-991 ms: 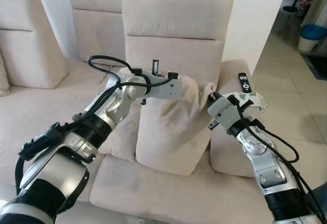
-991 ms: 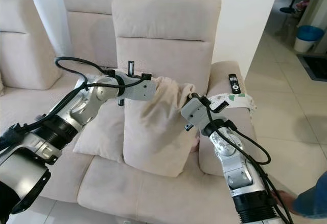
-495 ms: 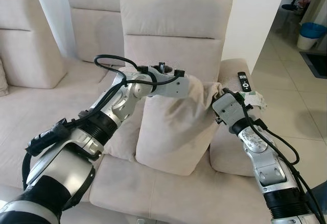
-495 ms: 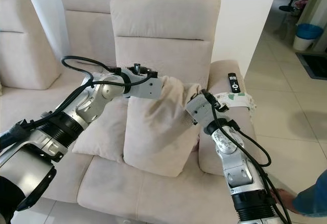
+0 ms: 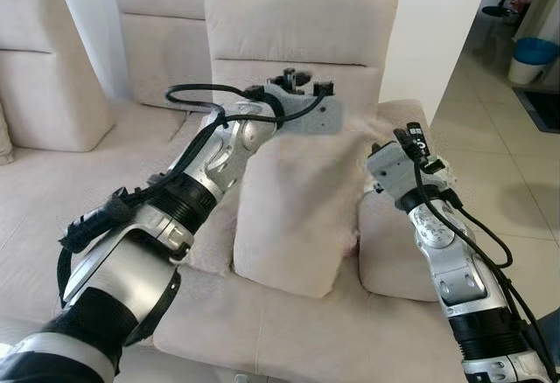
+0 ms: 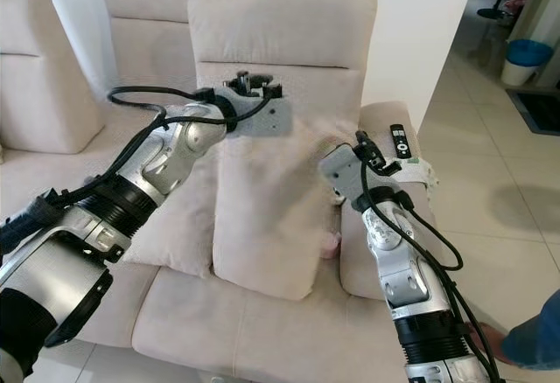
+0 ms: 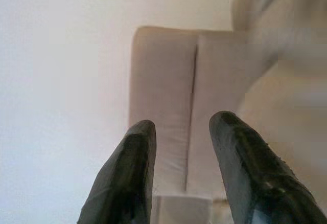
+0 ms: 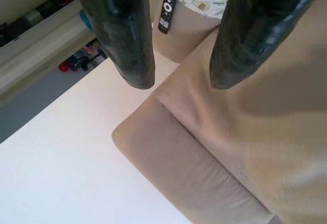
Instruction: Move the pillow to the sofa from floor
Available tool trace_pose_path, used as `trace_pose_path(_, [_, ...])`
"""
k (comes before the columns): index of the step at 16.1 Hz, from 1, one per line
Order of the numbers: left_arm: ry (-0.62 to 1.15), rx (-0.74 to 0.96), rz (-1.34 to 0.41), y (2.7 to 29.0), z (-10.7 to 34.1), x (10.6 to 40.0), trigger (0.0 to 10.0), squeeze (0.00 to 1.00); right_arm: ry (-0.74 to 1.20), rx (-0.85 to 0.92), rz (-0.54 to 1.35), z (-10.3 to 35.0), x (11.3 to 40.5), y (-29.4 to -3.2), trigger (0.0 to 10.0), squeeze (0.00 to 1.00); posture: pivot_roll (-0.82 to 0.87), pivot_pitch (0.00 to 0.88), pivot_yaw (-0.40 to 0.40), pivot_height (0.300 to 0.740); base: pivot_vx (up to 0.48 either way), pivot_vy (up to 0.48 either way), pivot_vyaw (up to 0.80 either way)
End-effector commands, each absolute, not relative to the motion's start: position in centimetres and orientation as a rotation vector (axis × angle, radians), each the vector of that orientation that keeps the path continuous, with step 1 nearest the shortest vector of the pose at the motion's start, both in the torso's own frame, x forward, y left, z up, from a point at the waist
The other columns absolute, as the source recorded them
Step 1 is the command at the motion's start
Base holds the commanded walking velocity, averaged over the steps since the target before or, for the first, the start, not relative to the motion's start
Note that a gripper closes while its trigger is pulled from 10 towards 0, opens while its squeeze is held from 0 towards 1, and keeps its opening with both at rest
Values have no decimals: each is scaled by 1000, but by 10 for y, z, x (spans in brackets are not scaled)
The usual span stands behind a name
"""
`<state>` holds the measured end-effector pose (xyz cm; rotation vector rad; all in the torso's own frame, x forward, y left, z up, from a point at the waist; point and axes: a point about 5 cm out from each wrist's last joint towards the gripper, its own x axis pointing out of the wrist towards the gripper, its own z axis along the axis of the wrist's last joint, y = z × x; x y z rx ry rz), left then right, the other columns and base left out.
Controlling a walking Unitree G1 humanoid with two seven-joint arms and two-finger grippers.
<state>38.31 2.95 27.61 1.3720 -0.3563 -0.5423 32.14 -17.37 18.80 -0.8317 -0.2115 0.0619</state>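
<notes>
The pillow (image 5: 293, 204) stands upright on the sofa (image 5: 297, 42) seat in the middle of the frame, leaning against the backrest, with another cushion (image 5: 214, 226) just to its left. The left end effector (image 7: 181, 178) is up at the pillow's top edge, its fingers apart and holding nothing. The right end effector (image 8: 179, 45) is beside the pillow's right edge, fingers also spread and empty. A remote (image 6: 399, 141) lies beside a patterned cloth (image 6: 411, 169) on the armrest at right.

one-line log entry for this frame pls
pillow: upright on sofa seat, against backrest | left gripper: open, above pillow top | right gripper: open, beside pillow | remote: on armrest
</notes>
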Motion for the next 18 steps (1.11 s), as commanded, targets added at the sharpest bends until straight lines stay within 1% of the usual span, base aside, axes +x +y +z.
trace_pose_path(1, [-337,1374,-525,35,274,386,10000,0,-221,-836,57,189,320,-171,10000,0,-6,0,60,740,0,0,0])
trace_pose_path(3, [-329,1364,-526,35,272,386,10000,0,-245,-825,56,192,319,-169,10000,0,-8,0,60,740,0,0,0])
trace_pose_path(4, [-306,1301,-537,34,268,386,10000,0,-282,-782,85,195,317,-161,10000,0,-11,0,61,740,0,0,0])
trace_pose_path(7, [-202,859,-540,32,249,389,10000,0,-332,-624,129,194,308,-143,10000,0,-8,0,57,740,0,0,0])
trace_pose_path(11, [-139,577,-526,34,235,388,10000,0,-335,-522,123,188,301,-137,10000,0,-4,0,54,740,0,0,0])
trace_pose_path(12, [-113,356,-558,32,222,382,10000,0,-329,-461,136,180,295,-133,10000,0,-2,0,53,740,0,0,0])
trace_pose_path(14, [-96,195,-589,33,209,375,10000,0,-330,-407,157,174,288,-129,10000,0,-3,0,54,740,0,0,0])
trace_pose_path(15, [-63,49,-639,34,191,364,10000,0,-314,-337,187,162,278,-126,10000,0,-3,0,56,740,0,0,0])
trace_pose_path(16, [-59,-6,-659,35,184,358,10000,0,-307,-312,197,158,274,-125,10000,0,-3,0,56,740,0,0,0])
trace_pose_path(17, [-62,-93,-670,43,175,349,10000,0,-296,-280,207,150,265,-124,10000,0,2,0,71,740,0,0,0])
trace_pose_path(18, [-62,-123,-665,47,172,347,10000,0,-292,-268,208,147,261,-124,10000,0,2,0,71,740,0,0,0])
